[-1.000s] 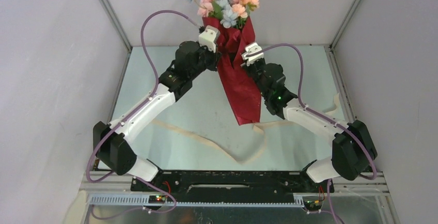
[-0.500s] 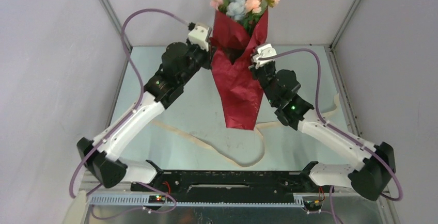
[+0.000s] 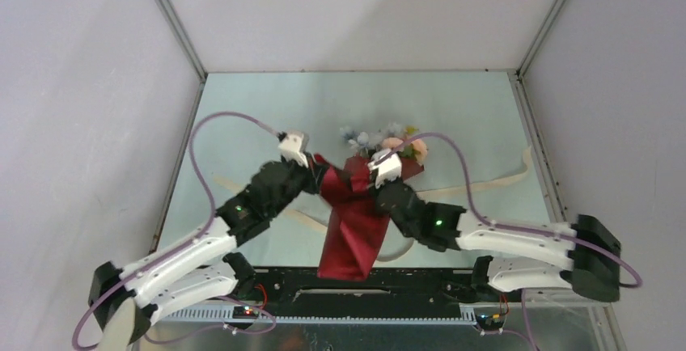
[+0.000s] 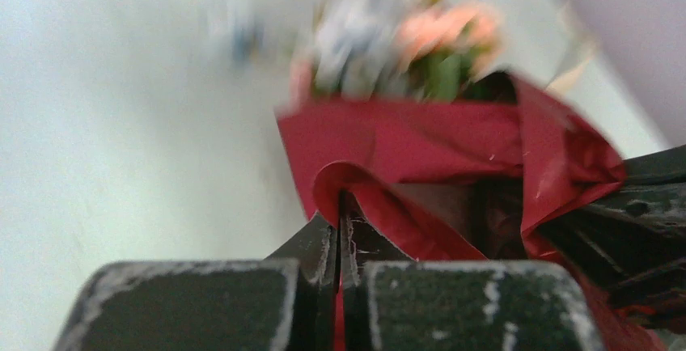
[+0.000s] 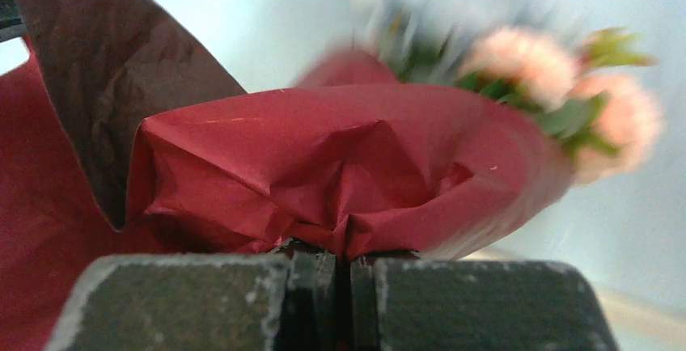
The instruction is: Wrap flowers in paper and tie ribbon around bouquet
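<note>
The red paper [image 3: 352, 230] is wrapped as a cone around the flowers [image 3: 388, 142], whose pink and pale blue heads stick out at the far end. The cone's narrow end reaches the table's near edge. My left gripper [image 3: 317, 175] is shut on the paper's left edge, with a red fold pinched between the fingertips [image 4: 340, 213]. My right gripper [image 3: 374, 179] is shut on a crumpled fold at the paper's right side [image 5: 344, 246]. The paper [image 4: 421, 137] and blurred flowers [image 4: 404, 44] take up the middle and right of the left wrist view. The cream ribbon [image 3: 501, 179] lies on the table, passing under the bouquet.
The ribbon's other stretch [image 3: 235, 188] runs out to the left behind my left arm. Grey walls with metal corner posts [image 3: 174, 23] enclose the table on three sides. The black base rail [image 3: 364, 286] lies just under the cone's tip.
Both arms have drawn back toward the near edge, bringing the wrapped bouquet down from high against the back wall to low over the front of the table. Both grips stayed shut.
</note>
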### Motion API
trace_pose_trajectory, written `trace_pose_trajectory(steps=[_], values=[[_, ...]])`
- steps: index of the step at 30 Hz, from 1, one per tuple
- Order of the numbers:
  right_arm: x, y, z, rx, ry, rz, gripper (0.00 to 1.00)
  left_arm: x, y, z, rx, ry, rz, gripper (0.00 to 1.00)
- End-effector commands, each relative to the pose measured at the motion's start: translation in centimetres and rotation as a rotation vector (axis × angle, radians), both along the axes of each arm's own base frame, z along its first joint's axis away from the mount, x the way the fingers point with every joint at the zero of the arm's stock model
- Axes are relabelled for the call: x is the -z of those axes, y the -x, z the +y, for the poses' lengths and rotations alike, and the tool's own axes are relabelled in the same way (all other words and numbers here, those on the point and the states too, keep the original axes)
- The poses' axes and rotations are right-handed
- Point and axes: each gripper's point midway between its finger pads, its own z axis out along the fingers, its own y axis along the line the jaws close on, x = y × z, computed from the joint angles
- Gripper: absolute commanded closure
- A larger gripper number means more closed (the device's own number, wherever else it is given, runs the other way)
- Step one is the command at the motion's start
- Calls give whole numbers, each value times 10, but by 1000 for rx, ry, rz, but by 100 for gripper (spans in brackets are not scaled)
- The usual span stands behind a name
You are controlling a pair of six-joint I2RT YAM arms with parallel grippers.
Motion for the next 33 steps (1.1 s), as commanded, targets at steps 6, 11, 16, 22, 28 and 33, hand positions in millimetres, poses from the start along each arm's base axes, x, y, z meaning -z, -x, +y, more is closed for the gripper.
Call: trace_pose_trajectory(steps=[6, 11, 16, 22, 28, 33], values=[[205, 81, -50, 239, 296, 461, 100, 213, 53, 10, -71, -18, 528, 100], [217, 101, -49, 227, 295, 515, 91, 234, 65, -5, -27, -41, 589, 100], [186, 98, -52, 243, 208, 488, 44, 226, 62, -22, 26, -76, 591, 100], [131, 85, -61, 216, 82, 423, 5, 193, 60, -36, 54, -63, 541, 97], [105, 73, -70, 115, 7, 499, 0, 158, 65, -40, 122, -54, 477, 81], [86, 68, -94, 68, -24, 508, 0, 141, 65, -47, 184, -63, 437, 64]])
